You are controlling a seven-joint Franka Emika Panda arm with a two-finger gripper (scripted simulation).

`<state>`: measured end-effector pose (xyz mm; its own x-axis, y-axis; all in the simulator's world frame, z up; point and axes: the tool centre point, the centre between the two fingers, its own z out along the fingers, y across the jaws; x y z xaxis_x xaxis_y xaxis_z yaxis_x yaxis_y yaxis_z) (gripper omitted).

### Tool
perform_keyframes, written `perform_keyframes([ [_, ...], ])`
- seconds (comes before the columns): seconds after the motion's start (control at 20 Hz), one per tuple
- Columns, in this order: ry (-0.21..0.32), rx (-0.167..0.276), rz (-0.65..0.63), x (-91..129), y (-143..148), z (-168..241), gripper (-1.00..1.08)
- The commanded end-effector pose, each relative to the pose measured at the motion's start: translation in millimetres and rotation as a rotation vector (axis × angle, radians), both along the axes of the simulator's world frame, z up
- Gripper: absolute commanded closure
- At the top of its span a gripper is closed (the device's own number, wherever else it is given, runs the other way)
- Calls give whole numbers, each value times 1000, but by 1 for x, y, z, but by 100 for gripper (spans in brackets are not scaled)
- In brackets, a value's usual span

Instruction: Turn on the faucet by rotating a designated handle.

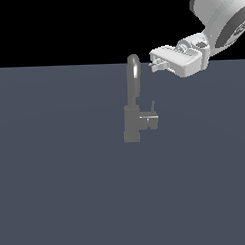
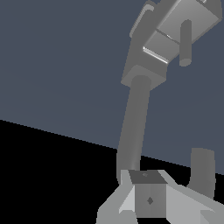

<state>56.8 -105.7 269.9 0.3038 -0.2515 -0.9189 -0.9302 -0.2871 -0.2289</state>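
- The dull grey metal faucet with blocky base and tall arched spout [image 1: 132, 121] stands upright on the flat slate-blue floor surface [image 1: 56, 187], near the middle of the exterior view.
- The small stubby grey cylinder handle with a thin upright pin [image 1: 150, 118] sticks out of the faucet body toward the exterior view's right.
- The white robot gripper [image 1: 153, 65] hangs above the handle, just beside the spout's arch on the exterior view's right, apart from both.
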Motion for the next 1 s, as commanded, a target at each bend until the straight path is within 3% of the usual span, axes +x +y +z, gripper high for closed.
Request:
perform_keyframes([
  [0.0, 49, 53, -52, 7, -4, -21, 108],
  [0.5, 222, 235, -235, 20, -10, -98, 108],
  [0.7, 263, 278, -279, 20, -9, -117, 108],
  [0.95, 285, 302, -303, 20, -8, -127, 108],
])
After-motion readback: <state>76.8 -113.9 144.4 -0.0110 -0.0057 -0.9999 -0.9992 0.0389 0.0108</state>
